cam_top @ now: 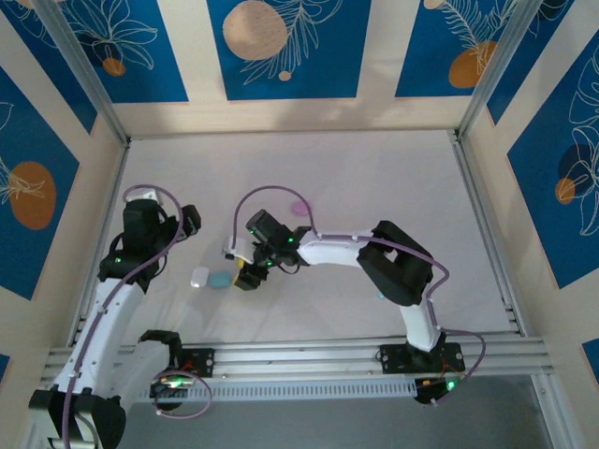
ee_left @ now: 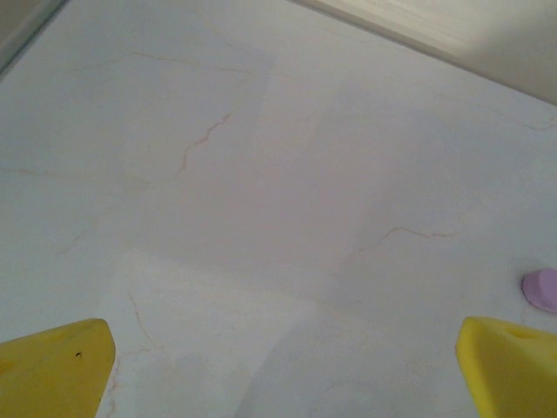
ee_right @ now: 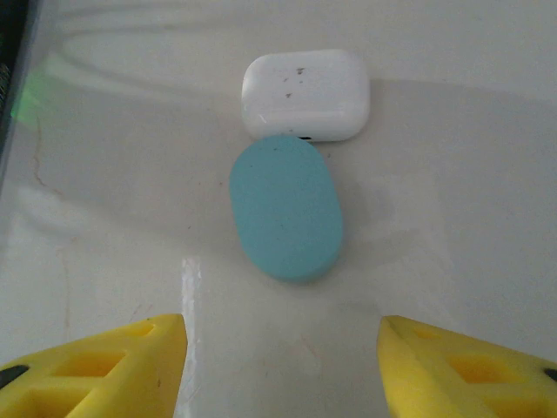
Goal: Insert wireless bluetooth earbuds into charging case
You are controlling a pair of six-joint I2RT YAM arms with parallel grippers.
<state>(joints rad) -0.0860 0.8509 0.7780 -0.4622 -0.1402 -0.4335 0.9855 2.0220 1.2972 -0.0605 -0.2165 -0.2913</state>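
Right end effector (ee_right: pixel 283 353), spread and empty, faces the shut teal charging case (ee_right: pixel 286 206), which touches the white case (ee_right: pixel 305 94) on the desk (ee_right: pixel 452 218). This looks like the approach step; next, I judge, it must advance to grip the teal case.

Three cases (ee_right: pixel 285 206), two arms (cam_top: pixel 328 251)

Right gripper (cam_top: pixel 241 273) beside teal case (cam_top: pixel 221 280); perhaps touching.

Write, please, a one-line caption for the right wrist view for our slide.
Open right gripper poised before a teal oval charging case that touches a white case on the pale table.
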